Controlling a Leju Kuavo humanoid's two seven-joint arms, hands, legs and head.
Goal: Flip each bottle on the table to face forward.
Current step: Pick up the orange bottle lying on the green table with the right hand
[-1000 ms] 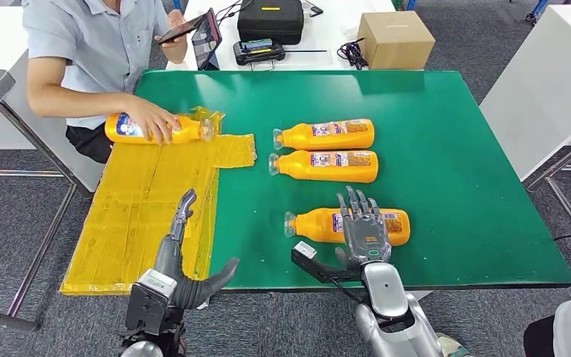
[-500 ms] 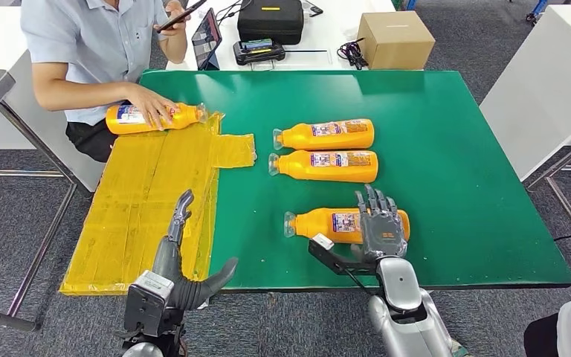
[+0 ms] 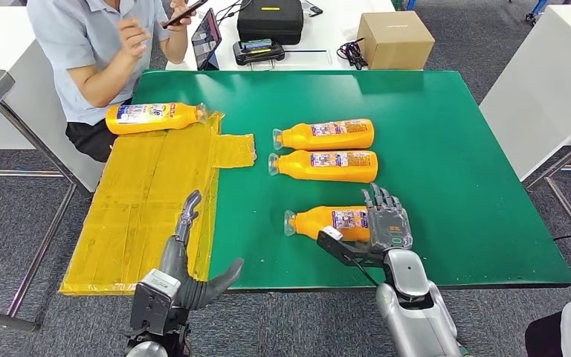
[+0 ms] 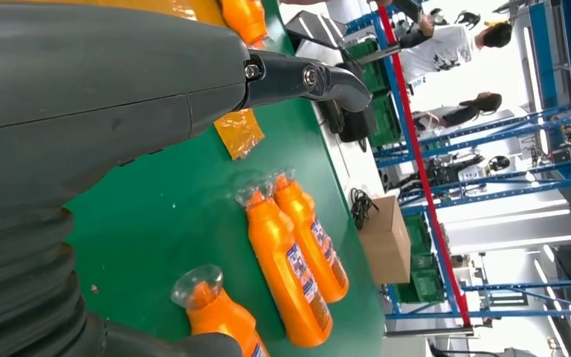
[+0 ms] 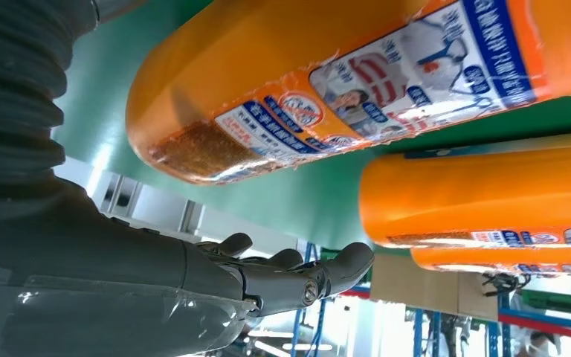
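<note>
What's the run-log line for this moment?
right hand: open, at base of nearest bottle | left hand: open, idle | two bottles: lying side by side | fourth bottle: on yellow sheet

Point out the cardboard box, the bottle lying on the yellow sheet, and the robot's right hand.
cardboard box [image 3: 395, 39], head view, top face.
bottle on the yellow sheet [image 3: 151, 117], head view, its label.
right hand [image 3: 388, 227], head view, back of the hand.

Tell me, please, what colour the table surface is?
Green table surface, seen best in the head view.
</note>
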